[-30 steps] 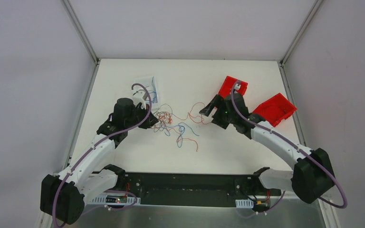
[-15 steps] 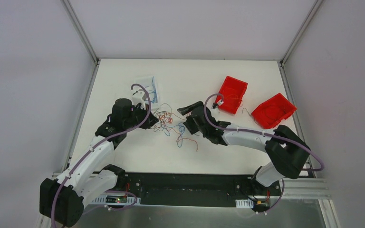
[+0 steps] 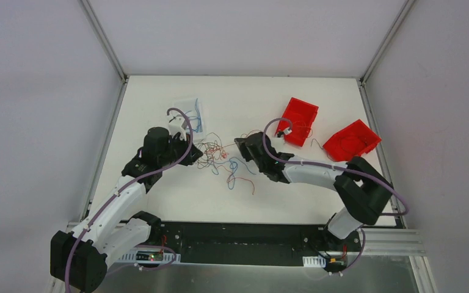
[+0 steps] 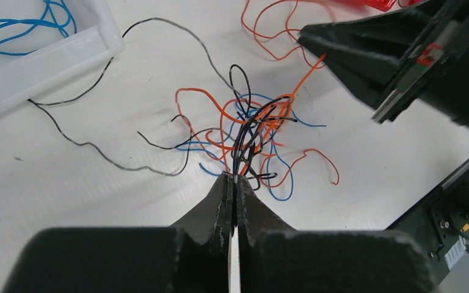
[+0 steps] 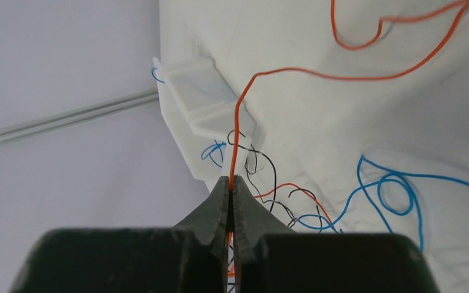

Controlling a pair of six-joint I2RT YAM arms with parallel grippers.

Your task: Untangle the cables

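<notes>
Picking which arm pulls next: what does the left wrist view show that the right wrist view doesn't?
Only left wrist: the left claw shut on several black strands of the tangled cables, with the knot spread out ahead. Both: the right claw shut on one orange wire. Both: the white tray and loose blue and black wires.

A lab test cell: white table (image 3: 177,196) boxed by plain grey walls (image 3: 238,30).
</notes>
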